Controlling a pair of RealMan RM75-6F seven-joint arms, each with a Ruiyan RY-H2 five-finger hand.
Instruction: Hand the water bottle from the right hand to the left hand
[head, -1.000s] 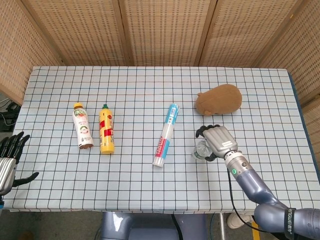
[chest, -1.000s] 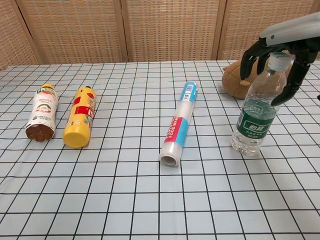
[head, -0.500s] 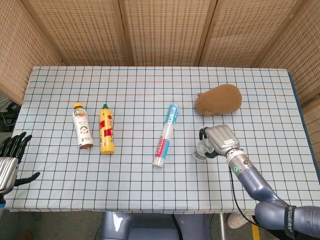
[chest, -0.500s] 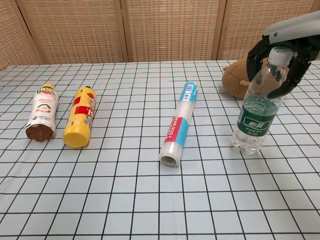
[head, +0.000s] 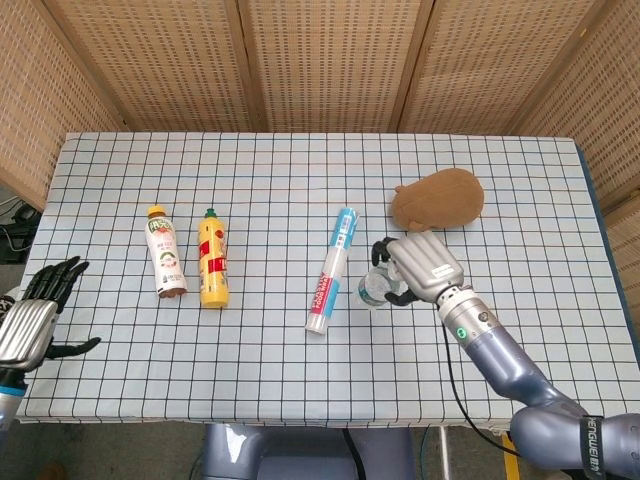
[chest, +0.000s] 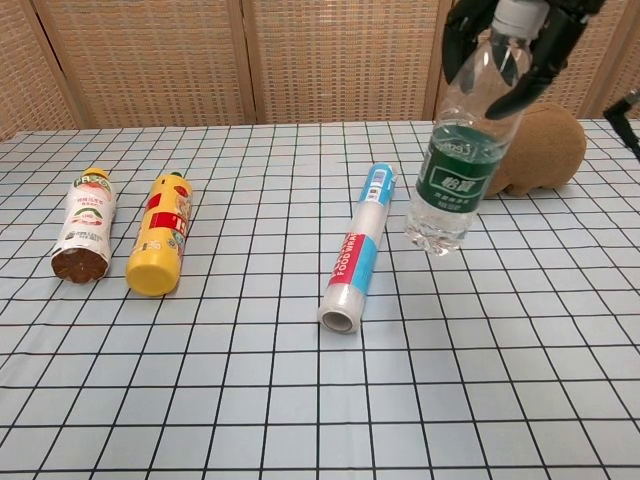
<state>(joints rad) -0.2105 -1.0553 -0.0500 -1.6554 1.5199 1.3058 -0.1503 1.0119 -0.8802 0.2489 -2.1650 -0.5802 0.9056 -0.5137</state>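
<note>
**Right robot hand holds the water bottle off the checked surface**

Head view: the right robot hand (head: 425, 268) has its fingers wrapped around the top of the clear plastic water bottle with a green label (head: 374, 287), just right of the long white, blue and red roll of food wrap (head: 331, 270) lying on the white cloth-covered surface with a dark grid (head: 300, 180). A brown plush toy (head: 437, 198) sits just behind the right robot hand. Farther left lie a white bottle with a yellow cap (head: 166, 252) and, beside it, a yellow bottle with a green cap (head: 212, 259). The left robot hand (head: 38, 310) hangs at the surface's left edge, released, fingers spread and grasping nothing.

Chest view: the water bottle (chest: 463, 160) hangs tilted, its base clear of the surface (chest: 300, 400), its neck gripped by the dark fingers (chest: 462, 30) of the right robot hand (chest: 510, 40). The roll (chest: 359, 248) lies to its left, the plush toy (chest: 545, 145) behind it. The white bottle (chest: 84, 224) and yellow bottle (chest: 160, 234) lie side by side at the left.
</note>
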